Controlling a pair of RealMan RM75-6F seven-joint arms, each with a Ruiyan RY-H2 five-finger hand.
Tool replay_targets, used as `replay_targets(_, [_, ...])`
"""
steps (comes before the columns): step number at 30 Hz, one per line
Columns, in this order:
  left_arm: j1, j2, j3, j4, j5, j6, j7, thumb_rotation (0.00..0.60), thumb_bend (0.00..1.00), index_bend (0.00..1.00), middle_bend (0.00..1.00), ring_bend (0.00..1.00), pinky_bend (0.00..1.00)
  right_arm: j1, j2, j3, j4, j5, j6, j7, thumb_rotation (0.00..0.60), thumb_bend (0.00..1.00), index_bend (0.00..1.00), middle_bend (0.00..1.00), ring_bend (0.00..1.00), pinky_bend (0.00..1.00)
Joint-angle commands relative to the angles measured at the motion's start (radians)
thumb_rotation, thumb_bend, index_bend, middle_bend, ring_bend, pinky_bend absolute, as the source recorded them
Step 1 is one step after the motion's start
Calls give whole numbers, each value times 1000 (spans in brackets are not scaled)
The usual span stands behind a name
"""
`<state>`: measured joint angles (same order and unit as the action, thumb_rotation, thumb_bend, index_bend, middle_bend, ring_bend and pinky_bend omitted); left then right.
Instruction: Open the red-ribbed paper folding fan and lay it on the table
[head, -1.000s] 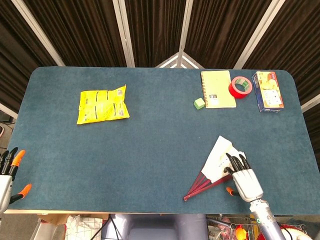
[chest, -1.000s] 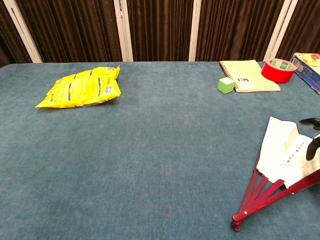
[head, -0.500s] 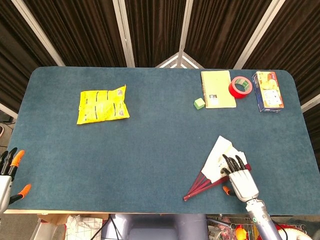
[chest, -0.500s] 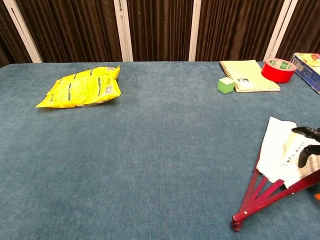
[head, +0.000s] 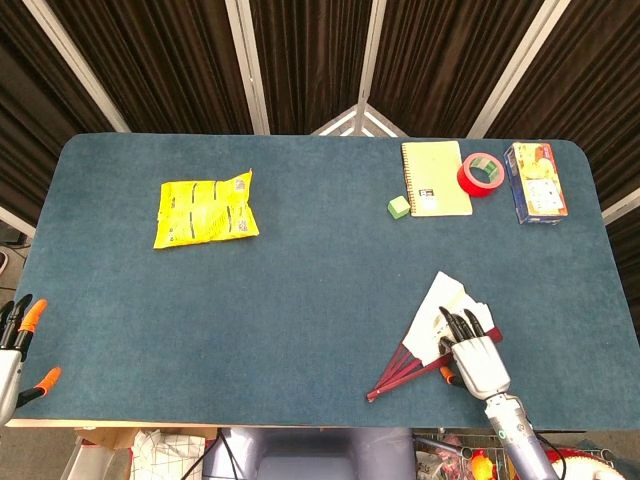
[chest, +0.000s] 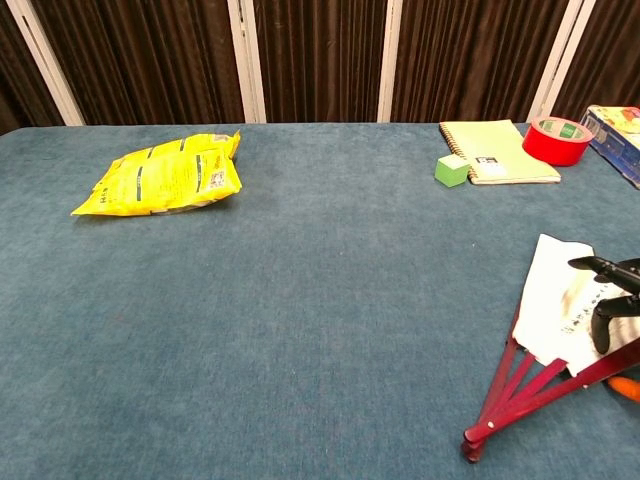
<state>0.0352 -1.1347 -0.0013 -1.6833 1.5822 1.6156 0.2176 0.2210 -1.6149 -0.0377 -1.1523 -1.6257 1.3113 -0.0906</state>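
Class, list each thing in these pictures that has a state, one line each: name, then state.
folding fan: partly open, flat on table
right hand: fingers resting on the fan's paper
left hand: above the table's left edge, holding nothing
notebook: closed
yellow bag: lying flat

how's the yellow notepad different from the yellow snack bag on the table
The yellow notepad is pale yellow, a flat neat rectangle with a spiral binding along one long edge; the yellow snack bag is bright yellow, puffy and crinkled, with printed text. The notepad lies at the far right, beside a green block and a red tape roll; the bag lies alone on the far left. Both rest untouched on the table.
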Motion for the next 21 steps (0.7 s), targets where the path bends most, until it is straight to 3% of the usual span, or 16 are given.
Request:
replay_targets(1, [0, -1, 0, 0, 0, -1, 1, 600, 280, 71, 0, 0, 0, 8, -10, 2, 14, 3, -13, 9, 600, 306, 488, 72, 146, 87])
replay_targets(13, [0, -5, 0, 0, 1, 0, 10, 600, 281, 71, 0, 0, 0, 30, -38, 9, 48, 8, -29, 41, 600, 331, 502, 76, 153, 96])
replay_targets(21, [0, -5, 3, -1, 6, 0, 14, 600, 281, 72, 0, 0, 0, 31, -20, 21, 32, -3, 17, 73, 600, 339, 519, 80, 157, 100])
